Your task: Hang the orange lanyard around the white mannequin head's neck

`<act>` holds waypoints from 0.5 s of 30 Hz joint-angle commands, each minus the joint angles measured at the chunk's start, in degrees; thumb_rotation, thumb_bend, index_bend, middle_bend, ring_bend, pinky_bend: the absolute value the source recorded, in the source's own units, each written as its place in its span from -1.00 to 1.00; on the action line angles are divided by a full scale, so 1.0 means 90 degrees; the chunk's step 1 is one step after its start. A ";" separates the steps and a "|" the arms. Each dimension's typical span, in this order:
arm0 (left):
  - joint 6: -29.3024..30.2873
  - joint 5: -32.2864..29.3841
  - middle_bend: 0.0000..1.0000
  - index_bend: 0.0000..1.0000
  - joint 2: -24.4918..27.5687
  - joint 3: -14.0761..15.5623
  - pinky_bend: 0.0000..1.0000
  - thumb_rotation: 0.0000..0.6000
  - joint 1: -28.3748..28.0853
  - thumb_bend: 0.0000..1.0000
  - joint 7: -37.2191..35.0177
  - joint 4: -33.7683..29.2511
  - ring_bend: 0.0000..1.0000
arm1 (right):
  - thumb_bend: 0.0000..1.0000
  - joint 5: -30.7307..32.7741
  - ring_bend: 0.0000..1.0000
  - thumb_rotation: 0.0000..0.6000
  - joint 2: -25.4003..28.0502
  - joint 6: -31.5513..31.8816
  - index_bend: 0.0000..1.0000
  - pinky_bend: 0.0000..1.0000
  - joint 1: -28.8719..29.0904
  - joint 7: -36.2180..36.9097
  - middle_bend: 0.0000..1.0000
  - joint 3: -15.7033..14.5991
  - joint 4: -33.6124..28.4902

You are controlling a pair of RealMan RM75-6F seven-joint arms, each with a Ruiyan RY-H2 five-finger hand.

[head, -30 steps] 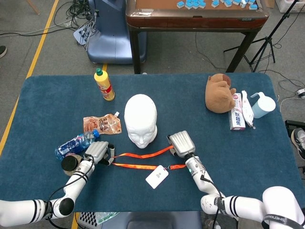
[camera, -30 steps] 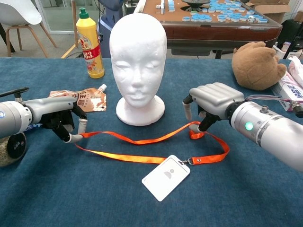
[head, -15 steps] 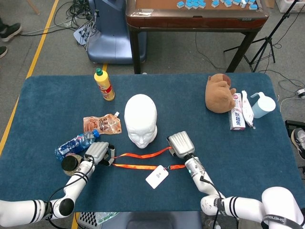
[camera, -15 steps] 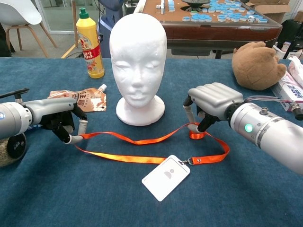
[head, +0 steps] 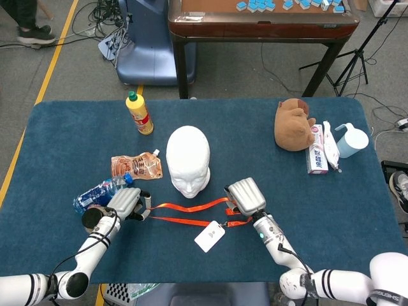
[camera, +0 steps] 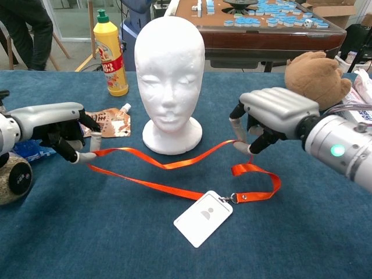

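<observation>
- My two hands have begun to lift: the left hand (camera: 64, 131) and the right hand (camera: 273, 116) each pinch the orange lanyard (camera: 168, 165) at one end of its loop, and both sit higher and further apart than a second ago, so the strap between them now rises off the counter (camera: 302, 232) instead of lying flat.
- The near run of the strap and the white badge (camera: 203, 218) clipped to it remain on the blue counter, just in front of the mannequin head (camera: 169, 75), which stands upright and untouched.
- I judge the loop is being opened so it can go over the head; nothing is around the neck yet, and the whole hanging step is left to do.
- The chest view shows what matters most here: the strap held between thumb and fingertip on each side, and its sag in front of the head's base without touching it.
- The head view gives the layout from above instead: the mannequin head (head: 189, 159) sits beyond the lanyard (head: 191, 213), between my two hands, with a water bottle (head: 102, 191) and a snack pouch (head: 135, 167) close to my left hand (head: 125, 203), a yellow bottle (head: 139, 113) further back, and a brown plush toy (head: 293, 124) well away on the right.
- From above the pinch itself is hidden under the back of my right hand (head: 247, 197).
</observation>
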 commanded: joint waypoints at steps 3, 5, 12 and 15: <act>0.0540 0.1083 0.98 0.18 0.0612 -0.0148 0.80 1.00 0.0443 -0.29 -0.0762 -0.0784 0.90 | -0.22 -0.0975 1.00 1.00 0.1014 0.0857 0.32 1.00 -0.0524 0.0644 1.00 -0.0193 -0.1162; 0.0831 0.1643 0.98 0.18 0.0780 -0.0216 0.80 1.00 0.0625 -0.29 -0.1151 -0.0988 0.90 | -0.22 -0.1234 1.00 1.00 0.1324 0.1135 0.32 1.00 -0.0676 0.0839 1.00 -0.0172 -0.1445; 0.1220 0.2339 0.98 0.17 0.1345 -0.0668 0.80 1.00 0.0800 -0.30 -0.1985 -0.1443 0.90 | -0.22 -0.1720 1.00 1.00 0.1817 0.1791 0.32 1.00 -0.0959 0.1225 1.00 0.0120 -0.1782; 0.1297 0.2305 0.98 0.16 0.1431 -0.0912 0.80 1.00 0.0765 -0.30 -0.2121 -0.1474 0.90 | -0.22 -0.1773 1.00 1.00 0.1821 0.1890 0.32 1.00 -0.0969 0.1278 1.00 0.0284 -0.1766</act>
